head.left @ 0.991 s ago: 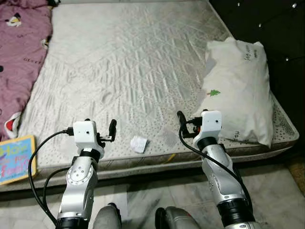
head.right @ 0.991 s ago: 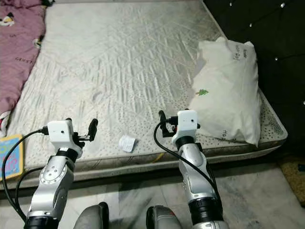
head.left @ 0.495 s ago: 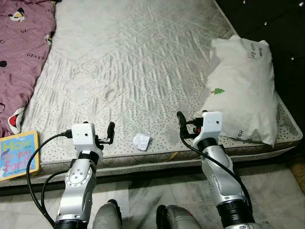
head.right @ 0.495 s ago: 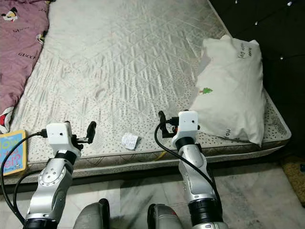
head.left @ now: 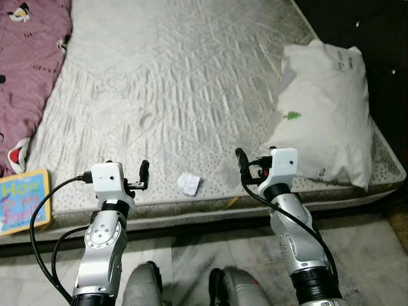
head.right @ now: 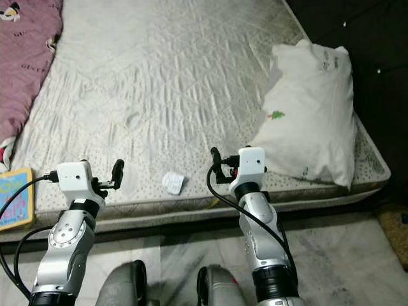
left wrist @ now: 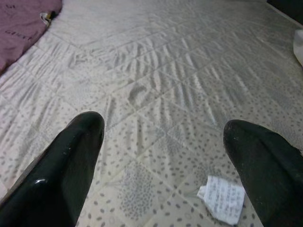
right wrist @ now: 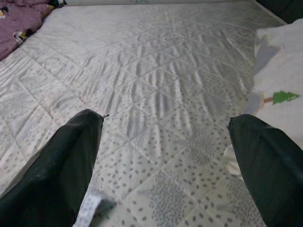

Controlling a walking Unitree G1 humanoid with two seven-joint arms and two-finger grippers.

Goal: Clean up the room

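We stand at the bed (head.left: 191, 76), both end effectors spread, gripping nothing: left end effector (left wrist: 165, 165), right end effector (right wrist: 165, 156). Next: reach the crumpled paper (head.left: 189, 183).

Crumpled paper (head.left: 189, 183) near the front edge of the mattress (head.left: 172, 83), between left gripper (head.left: 144, 173) and right gripper (head.left: 241, 164). Pillow (head.left: 323, 111) along the right side. Blanket (head.left: 25, 70) at the far left, book (head.left: 24, 206) on the front left corner.
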